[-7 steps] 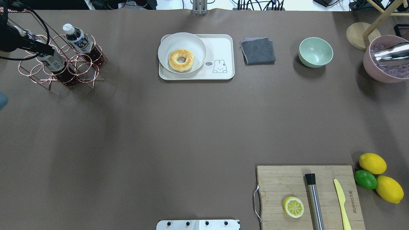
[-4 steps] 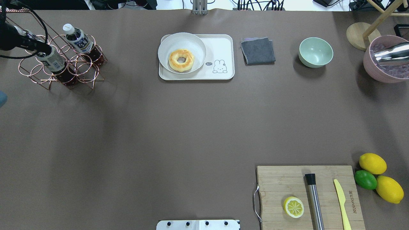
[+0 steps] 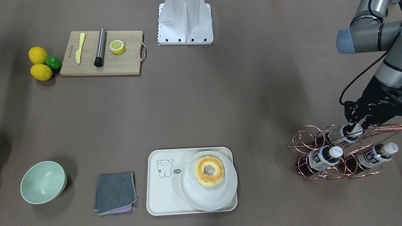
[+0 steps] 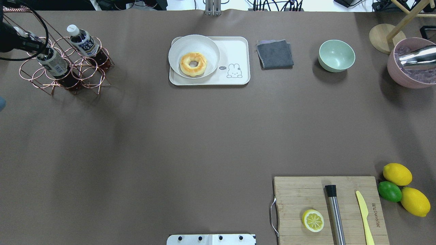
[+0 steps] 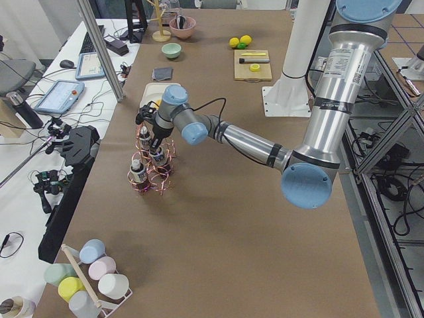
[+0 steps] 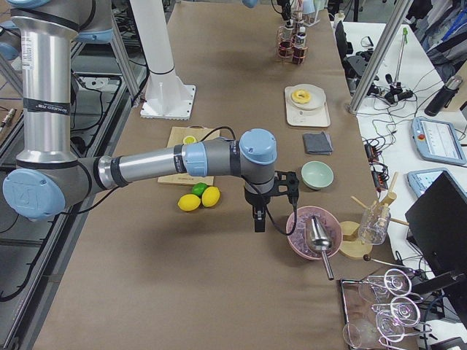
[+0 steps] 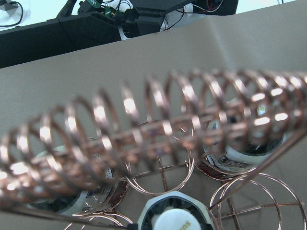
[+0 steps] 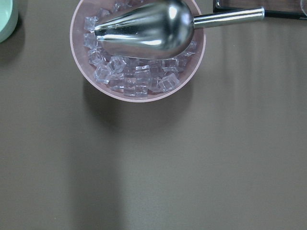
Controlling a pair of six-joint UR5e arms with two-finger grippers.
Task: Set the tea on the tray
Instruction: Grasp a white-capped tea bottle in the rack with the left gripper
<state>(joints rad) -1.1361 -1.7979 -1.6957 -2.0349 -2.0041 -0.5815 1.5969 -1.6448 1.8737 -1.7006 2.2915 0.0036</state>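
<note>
Three tea bottles lean in a copper wire rack (image 3: 301, 138). The tea (image 3: 340, 134) nearest the robot has its white cap between my left gripper's (image 3: 355, 124) fingers, which stand apart on either side of it. In the overhead view this tea (image 4: 56, 64) lies just right of the left gripper (image 4: 43, 51). The left wrist view shows its cap (image 7: 175, 221) at the bottom, behind the rack's spiral handle. The cream tray (image 3: 163, 191) holds a white plate with a doughnut (image 3: 209, 171). My right gripper (image 6: 257, 219) shows only in the exterior right view, wide open and empty.
A grey cloth (image 3: 114, 193) and a green bowl (image 3: 43, 182) lie beside the tray. A cutting board (image 3: 125, 67) carries a knife, a metal rod and a lemon half. A pink bowl of ice (image 8: 139, 98) with a scoop lies below the right wrist.
My left gripper has drawn back to the left along the tea bottle in the overhead view, uncovering more of its label. Nothing else has moved.
</note>
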